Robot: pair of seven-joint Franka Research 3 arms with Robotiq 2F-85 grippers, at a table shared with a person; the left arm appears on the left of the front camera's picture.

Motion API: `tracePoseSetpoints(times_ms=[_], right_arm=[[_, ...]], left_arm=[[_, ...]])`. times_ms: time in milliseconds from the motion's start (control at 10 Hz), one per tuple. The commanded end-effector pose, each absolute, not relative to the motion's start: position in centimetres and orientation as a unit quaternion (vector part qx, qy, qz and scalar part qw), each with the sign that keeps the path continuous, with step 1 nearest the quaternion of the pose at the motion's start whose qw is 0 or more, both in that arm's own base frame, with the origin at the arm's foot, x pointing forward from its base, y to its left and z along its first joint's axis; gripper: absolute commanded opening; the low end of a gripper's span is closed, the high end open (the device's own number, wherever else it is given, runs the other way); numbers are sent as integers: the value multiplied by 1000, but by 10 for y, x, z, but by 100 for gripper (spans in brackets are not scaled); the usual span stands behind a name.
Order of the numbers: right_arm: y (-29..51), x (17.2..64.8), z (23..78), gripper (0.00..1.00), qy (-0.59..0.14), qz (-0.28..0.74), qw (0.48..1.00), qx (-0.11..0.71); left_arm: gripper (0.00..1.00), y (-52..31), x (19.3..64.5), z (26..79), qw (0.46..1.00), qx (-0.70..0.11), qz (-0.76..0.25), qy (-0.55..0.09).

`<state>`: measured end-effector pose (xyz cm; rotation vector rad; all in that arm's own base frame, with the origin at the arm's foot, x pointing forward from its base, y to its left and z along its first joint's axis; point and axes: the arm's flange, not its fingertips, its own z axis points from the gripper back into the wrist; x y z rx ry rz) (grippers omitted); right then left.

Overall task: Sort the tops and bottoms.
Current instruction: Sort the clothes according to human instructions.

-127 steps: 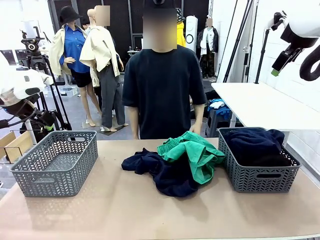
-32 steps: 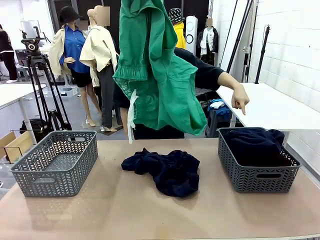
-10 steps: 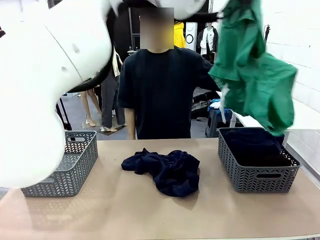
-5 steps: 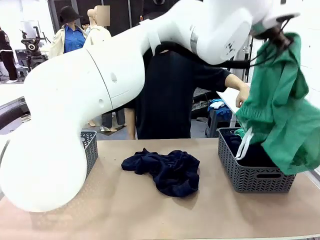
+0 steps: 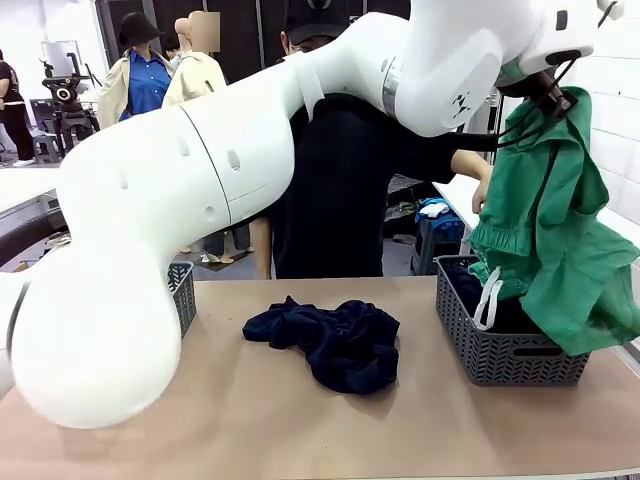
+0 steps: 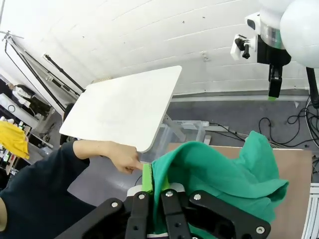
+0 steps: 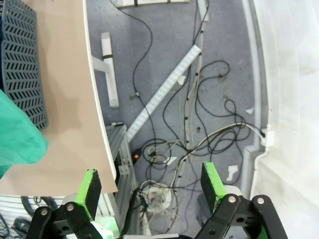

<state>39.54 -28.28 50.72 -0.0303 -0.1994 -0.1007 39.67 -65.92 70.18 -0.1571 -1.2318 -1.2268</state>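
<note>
Front view: the left arm [image 5: 250,150] is stretching across the whole scene, blocking part of the person and all but a corner of the left basket [image 5: 182,295]. Its left tool [image 5: 540,95] is clenching the green garment [image 5: 550,240], which is hanging over the right basket [image 5: 500,355] and covering that basket's right end. A navy garment [image 5: 330,340] is lying in the middle of the desk [image 5: 250,420]. The person's hand [image 5: 482,190] is pointing down just beside the green cloth. Right wrist view: the right tool [image 7: 149,186] is gaping, released, above floor cables [image 7: 199,114].
</note>
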Motion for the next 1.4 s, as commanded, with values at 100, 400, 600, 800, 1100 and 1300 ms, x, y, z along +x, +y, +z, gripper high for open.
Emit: tracePoseSetpoints(times_ms=[100,400,600,800,1100,1300], right_arm=[[-284,395,507,100,-96,-48,994,-22],[-284,395,507,100,-96,-48,994,-22],[-284,395,507,100,-96,-48,994,-22],[-284,395,507,100,-96,-48,994,-22],[-284,395,507,100,-96,-48,994,-22],[-284,395,507,100,-96,-48,994,-22]], left_arm=[[0,-659,395,705,642,-73,-533,-547],[0,-688,422,659,639,-67,-578,-504],[0,-698,433,623,653,-58,-593,-467],[0,-702,436,581,669,-51,-602,-433],[0,-701,435,511,692,-62,-623,-361],[0,-706,429,488,684,-79,-632,-355]])
